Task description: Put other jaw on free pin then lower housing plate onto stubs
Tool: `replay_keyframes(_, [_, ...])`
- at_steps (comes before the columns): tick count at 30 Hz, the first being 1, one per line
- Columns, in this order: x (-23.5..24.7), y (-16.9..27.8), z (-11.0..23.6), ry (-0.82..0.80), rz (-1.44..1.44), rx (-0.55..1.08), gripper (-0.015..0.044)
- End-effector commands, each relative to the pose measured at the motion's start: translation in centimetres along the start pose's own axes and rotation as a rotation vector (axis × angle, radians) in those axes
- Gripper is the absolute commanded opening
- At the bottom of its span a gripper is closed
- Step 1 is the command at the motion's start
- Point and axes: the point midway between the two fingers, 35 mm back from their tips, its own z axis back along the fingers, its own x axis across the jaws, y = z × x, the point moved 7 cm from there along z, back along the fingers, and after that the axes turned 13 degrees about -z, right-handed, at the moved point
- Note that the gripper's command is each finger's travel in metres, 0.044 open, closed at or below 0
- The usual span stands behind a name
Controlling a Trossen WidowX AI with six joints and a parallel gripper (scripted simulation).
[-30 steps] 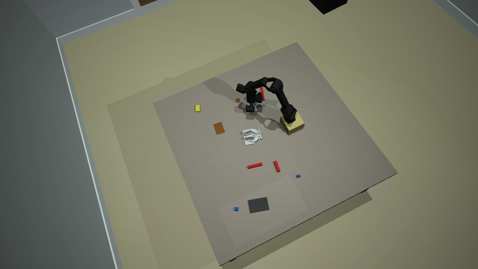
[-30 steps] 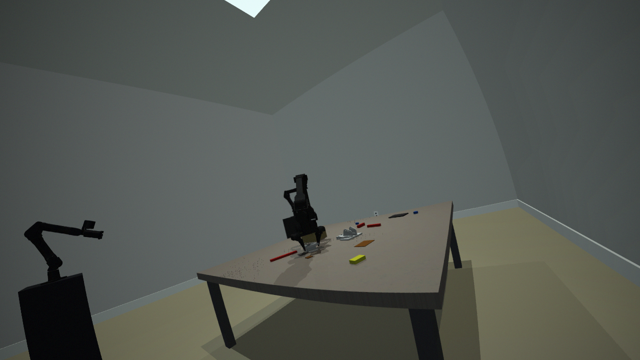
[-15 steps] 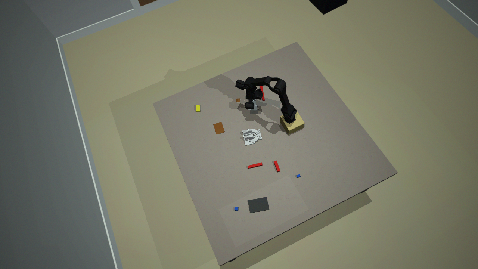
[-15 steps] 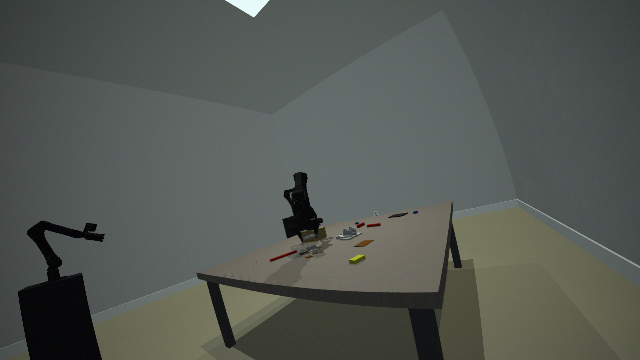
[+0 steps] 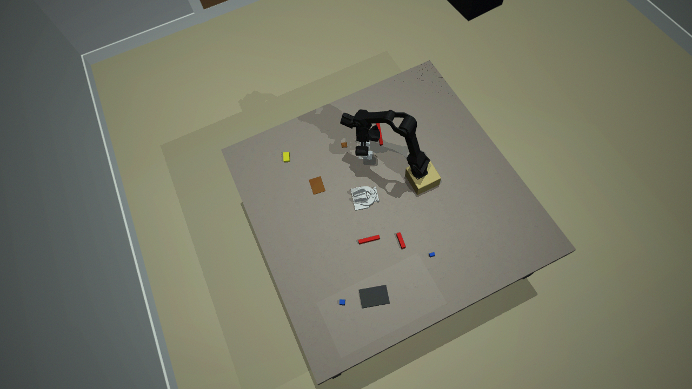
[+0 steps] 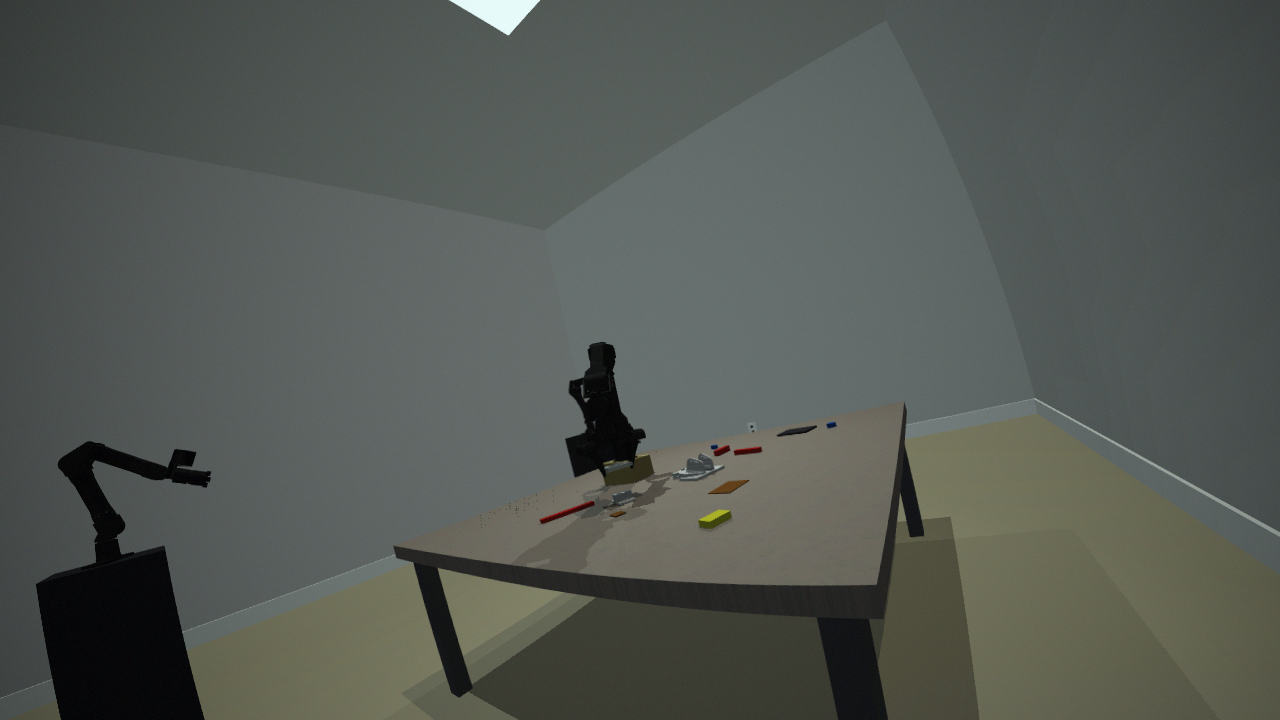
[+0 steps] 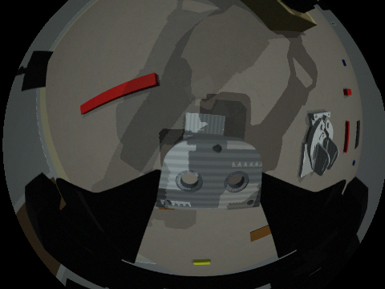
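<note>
My gripper [image 6: 621, 467] [image 7: 210, 177] is shut on the grey housing plate [image 7: 210, 160], with a finger at each side. The plate has two round holes and hangs above the table, over a small grey stand [image 6: 623, 497] [image 7: 204, 124]. The white base with its jaws [image 5: 364, 197] [image 6: 698, 468] [image 7: 321, 142] stands away from the gripper, to the right in the wrist view. Two long jaws lie side by side on it. The pins and the meshing of the gear teeth are too small to make out.
A red bar [image 5: 380, 135] [image 7: 120, 92] lies near the gripper. A small brown block [image 5: 344, 145], a brown slab [image 5: 317, 185] and a yellow block [image 5: 286, 156] lie on the other side. Two more red bars, blue blocks and a dark slab [image 5: 373, 296] lie beyond the base. The arm stands on a tan block [image 5: 424, 182].
</note>
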Motion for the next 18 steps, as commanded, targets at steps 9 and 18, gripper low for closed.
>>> replay_keyframes(9, [-2.8, 0.0, 0.2, 0.000, 0.338, 0.002, 0.0351])
replay_keyframes(18, [-4.7, -0.3, 0.3, 0.000, 0.596, 0.002, 0.0351])
